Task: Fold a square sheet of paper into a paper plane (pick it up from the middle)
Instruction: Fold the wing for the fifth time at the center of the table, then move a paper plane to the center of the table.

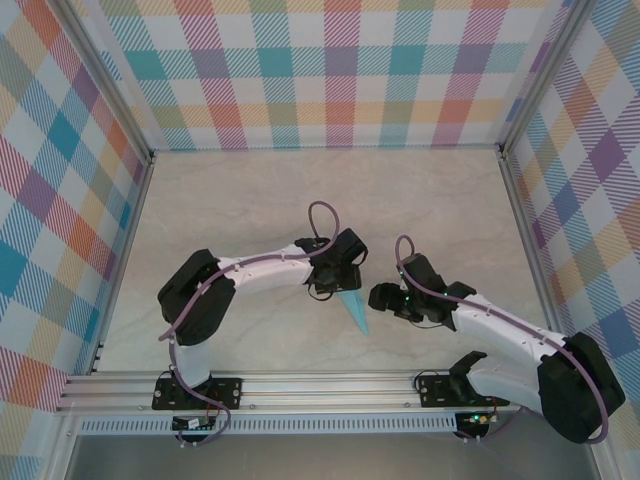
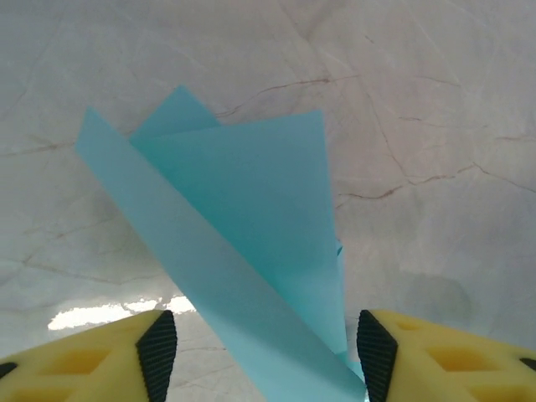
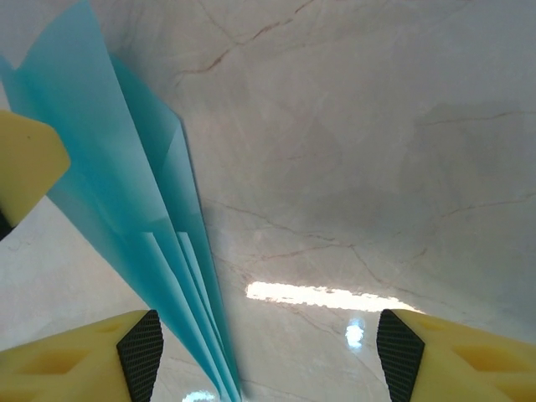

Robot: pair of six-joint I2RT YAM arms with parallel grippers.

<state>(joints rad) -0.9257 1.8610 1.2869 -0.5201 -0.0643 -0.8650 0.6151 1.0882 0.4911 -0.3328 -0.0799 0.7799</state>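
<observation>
The paper plane (image 1: 353,309) is a slim light blue dart on the marble table, its tip pointing toward the near edge. My left gripper (image 1: 336,284) hovers over its wide end. In the left wrist view the plane (image 2: 251,218) fans out between the open jaws of the left gripper (image 2: 268,356), its lower edge close to the right pad (image 2: 375,352). My right gripper (image 1: 380,297) stands just right of the plane. In the right wrist view the right gripper (image 3: 268,356) is open on bare table, with the plane's folded layers (image 3: 126,193) running past its left pad (image 3: 141,352).
The marble table (image 1: 300,200) is ringed by plaid walls with aluminium posts. A metal rail (image 1: 320,385) carrying both arm bases runs along the near edge. One yellow finger of the left gripper (image 3: 25,167) pokes in at the left of the right wrist view.
</observation>
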